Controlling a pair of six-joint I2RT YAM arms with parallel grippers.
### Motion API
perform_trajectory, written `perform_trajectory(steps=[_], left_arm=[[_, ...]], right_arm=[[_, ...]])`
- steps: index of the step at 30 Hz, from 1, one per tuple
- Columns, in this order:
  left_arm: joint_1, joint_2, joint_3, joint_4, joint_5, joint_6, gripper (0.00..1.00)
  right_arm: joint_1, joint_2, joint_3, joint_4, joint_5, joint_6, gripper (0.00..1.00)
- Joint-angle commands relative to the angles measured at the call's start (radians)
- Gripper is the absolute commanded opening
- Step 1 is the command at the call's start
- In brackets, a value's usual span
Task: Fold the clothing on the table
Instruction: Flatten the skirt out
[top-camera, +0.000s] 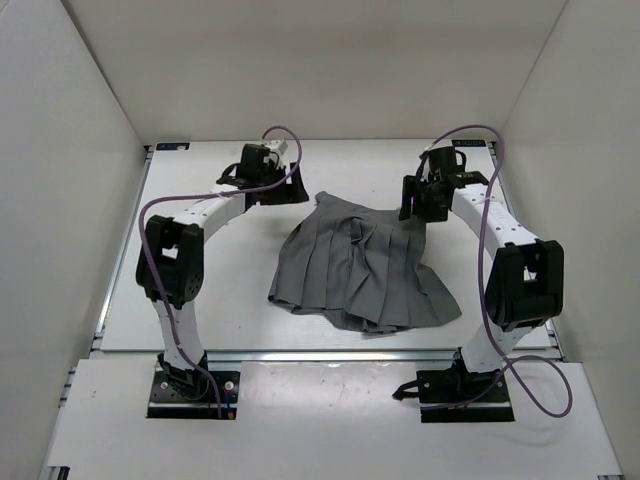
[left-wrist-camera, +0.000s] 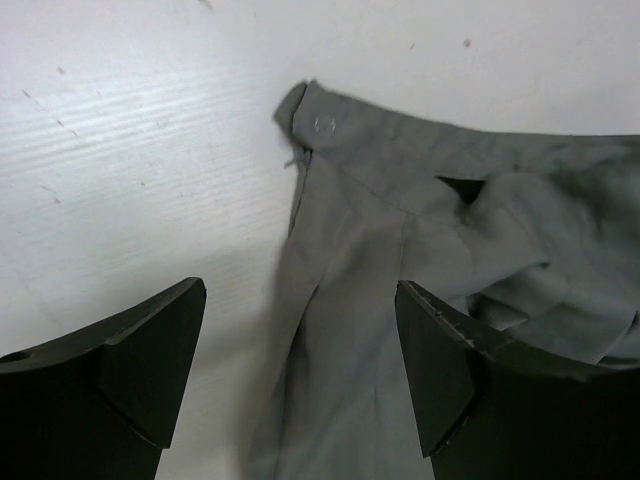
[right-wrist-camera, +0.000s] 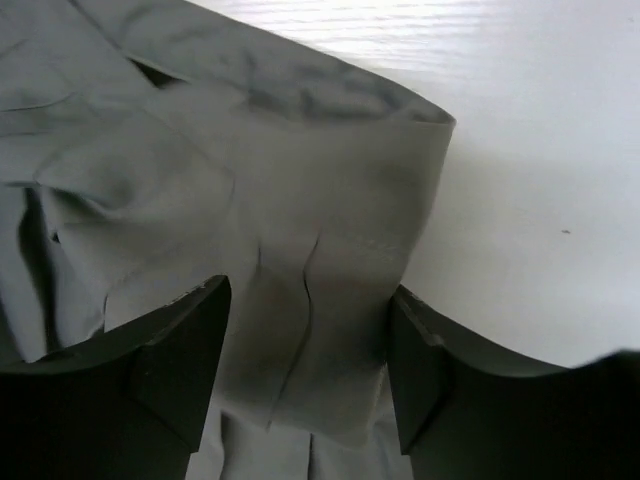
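The grey pleated skirt (top-camera: 360, 265) lies flat near the middle of the white tabletop (top-camera: 230, 300), waistband toward the top of the overhead view and hem flaring toward the bottom. The left fingers (left-wrist-camera: 140, 360) hover spread wide over the waistband's left corner, gripping nothing. A small pale ring-shaped mark (left-wrist-camera: 322, 124) sits on that corner, too faint to read. At the upper right of the skirt, the right fingers (right-wrist-camera: 170, 360) are spread apart too, the cloth lying loose between them.
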Motion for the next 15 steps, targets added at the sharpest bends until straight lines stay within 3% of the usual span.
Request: perform_trajectory(steps=[1,7,10,13,15], left_arm=[[-0.029,0.021,0.051,-0.017,0.047,-0.02,0.86],[-0.076,0.058,-0.018,0.047,0.06,-0.056,0.84],[-0.086,0.102,0.022,-0.006,0.104,-0.049,0.75],[-0.099,0.105,0.007,-0.037,0.056,-0.038,0.7],[-0.102,0.086,-0.031,-0.04,0.035,-0.037,0.57]], right_arm=[[-0.006,0.004,0.064,-0.016,0.069,-0.021,0.6],[-0.041,0.036,0.082,0.005,0.057,-0.029,0.6],[-0.064,0.073,0.087,-0.004,-0.018,-0.036,0.57],[-0.072,0.102,0.079,-0.009,0.02,-0.023,0.58],[-0.069,0.105,0.07,0.001,0.023,-0.03,0.56]])
